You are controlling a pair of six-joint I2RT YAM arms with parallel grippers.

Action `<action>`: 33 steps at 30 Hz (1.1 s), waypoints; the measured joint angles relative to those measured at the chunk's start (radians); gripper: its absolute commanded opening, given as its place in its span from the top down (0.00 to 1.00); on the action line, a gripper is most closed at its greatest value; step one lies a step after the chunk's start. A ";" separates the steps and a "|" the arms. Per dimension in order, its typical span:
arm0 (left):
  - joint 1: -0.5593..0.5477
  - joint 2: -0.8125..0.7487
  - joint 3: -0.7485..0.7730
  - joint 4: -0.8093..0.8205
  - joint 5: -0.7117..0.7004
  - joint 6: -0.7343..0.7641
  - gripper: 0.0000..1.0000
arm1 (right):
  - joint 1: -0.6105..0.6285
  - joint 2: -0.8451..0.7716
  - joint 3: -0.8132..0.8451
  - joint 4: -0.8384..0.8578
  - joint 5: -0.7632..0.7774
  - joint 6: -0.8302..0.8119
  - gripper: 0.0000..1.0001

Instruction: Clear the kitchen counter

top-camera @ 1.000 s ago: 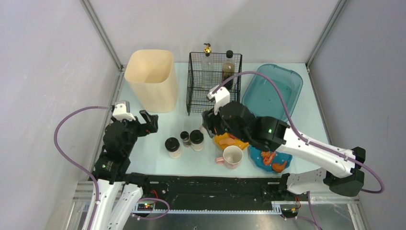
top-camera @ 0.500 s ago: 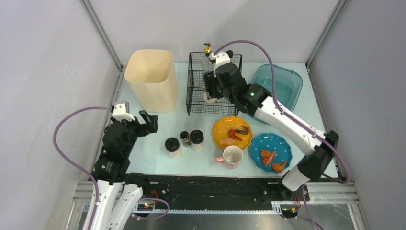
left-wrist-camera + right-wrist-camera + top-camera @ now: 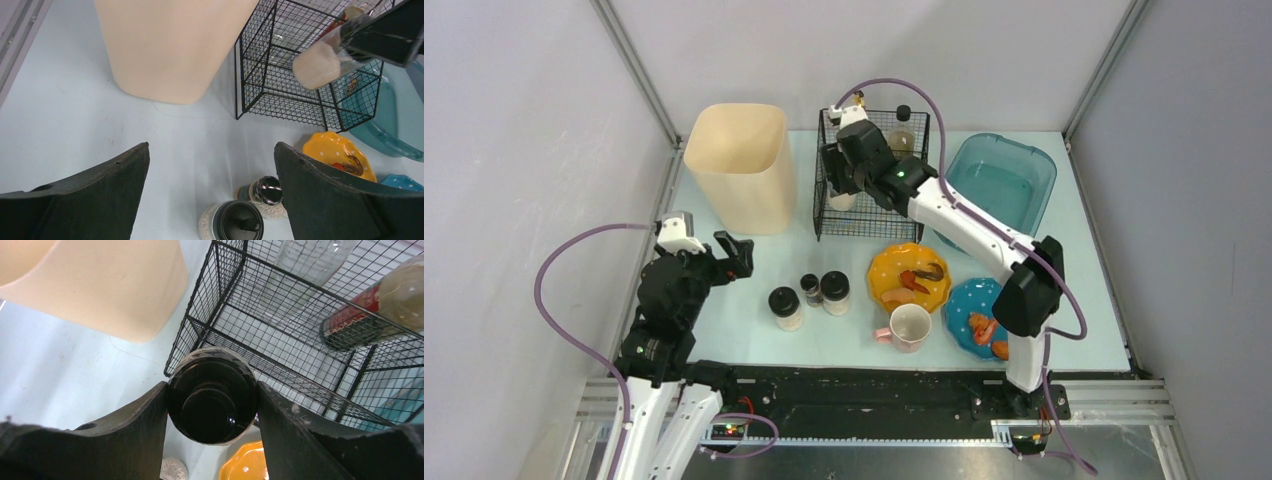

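Top external view: the pale mint table (image 3: 1074,250) lies beneath everything. Above the wire basket (image 3: 869,222), the right claw (image 3: 840,190) grips a spice jar (image 3: 212,397) at its black-lidded end, likely light, rigid, slippery glass. Left claw (image 3: 736,252) gapes empty.

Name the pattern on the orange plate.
Small white dots on the orange plate; clearest in the left wrist view.
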 measured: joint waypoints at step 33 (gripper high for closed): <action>0.000 0.003 0.000 0.000 0.004 0.000 0.02 | -0.025 0.272 0.106 -0.025 -0.035 0.062 0.72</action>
